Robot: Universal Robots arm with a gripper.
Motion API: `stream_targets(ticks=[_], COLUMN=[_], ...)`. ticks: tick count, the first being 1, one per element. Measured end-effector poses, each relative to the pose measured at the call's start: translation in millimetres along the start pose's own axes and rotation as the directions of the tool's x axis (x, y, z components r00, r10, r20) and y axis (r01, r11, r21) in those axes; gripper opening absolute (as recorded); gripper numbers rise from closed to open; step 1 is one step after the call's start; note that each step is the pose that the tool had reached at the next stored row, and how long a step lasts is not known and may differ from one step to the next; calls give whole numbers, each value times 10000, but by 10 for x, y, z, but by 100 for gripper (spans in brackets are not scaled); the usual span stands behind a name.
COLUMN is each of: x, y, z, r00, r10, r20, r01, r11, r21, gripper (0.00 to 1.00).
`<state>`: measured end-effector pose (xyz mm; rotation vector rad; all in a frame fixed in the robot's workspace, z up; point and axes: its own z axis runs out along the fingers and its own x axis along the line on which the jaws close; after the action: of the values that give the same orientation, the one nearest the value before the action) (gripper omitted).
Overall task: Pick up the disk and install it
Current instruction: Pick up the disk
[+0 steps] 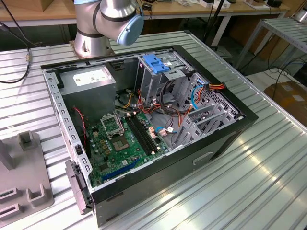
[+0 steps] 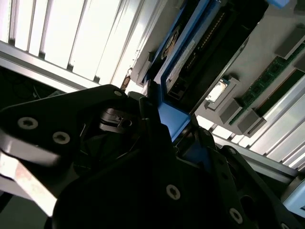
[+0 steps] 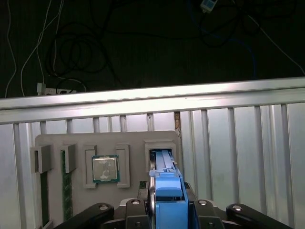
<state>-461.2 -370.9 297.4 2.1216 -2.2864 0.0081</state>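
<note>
Closest to the wrist, the gripper [image 3: 167, 188] has its dark fingers [image 2: 150, 124] closed on the disk [image 3: 164, 162], one on either side of the blue rail along its edge. The disk stands on edge, and in the first wrist view its far end lies within a raised rectangular pocket on a grey fixture tray [image 3: 128, 143]. I cannot tell whether it is resting in the pocket or lifted just clear of it.

Beside that pocket, a square processor chip [image 3: 105, 169] lies flat in its own recess. Further along the tray, green memory sticks [image 3: 66, 191] stand in narrow slots. The tray lies on a ribbed aluminium surface [image 3: 228, 143]. Past the edge of that surface, loose cables [image 3: 81, 52] trail over a dark floor.

In the exterior view, the tray is at the near corner on the exterior view's left. An open computer case [image 1: 225, 143] lies on its side in the middle of the surface. Inside it, the green motherboard [image 1: 124, 143] is nearest. Behind it are the grey power supply [image 1: 91, 84] and a metal drive cage [image 1: 158, 67] with a blue plastic top. The arm [image 1: 108, 19] rises from its base just behind the case.
</note>
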Motion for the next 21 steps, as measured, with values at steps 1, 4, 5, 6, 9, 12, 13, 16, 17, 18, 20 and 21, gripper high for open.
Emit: stream_targets(ticks=[1, 4, 5, 6, 9, 12, 13, 16, 17, 18, 20, 21], x=[0, 0, 0, 0, 0, 0, 1, 6, 7, 6, 6, 6], y=[0, 0, 0, 0, 0, 0, 0, -1, 0, 0, 0, 0], z=[0, 0, 0, 0, 0, 2, 3, 5, 5, 5, 5, 5], r00=[10000, 10000, 10000, 10000, 10000, 10000, 9998, 9986, 9986, 9985, 9985, 9985], r10=[0, 0, 0, 0, 0, -95, -184, -524, -532, -539, -549, -555], r20=[0, 0, 0, 0, 0, -1, -2, -6, -7, -7, -7, -7], r01=[0, 0, 0, 0, 0, 95, 184, 524, 532, 539, 549, 555], r11=[10000, 10000, 10000, 10000, 10000, 10000, 9998, 9986, 9986, 9985, 9985, 9985], r21=[0, 0, 0, 0, -1, 2, 4, 11, 10, 11, 11, 11], gripper=[37, 37, 37, 37, 37, 37, 37, 37, 37, 37, 37, 37])
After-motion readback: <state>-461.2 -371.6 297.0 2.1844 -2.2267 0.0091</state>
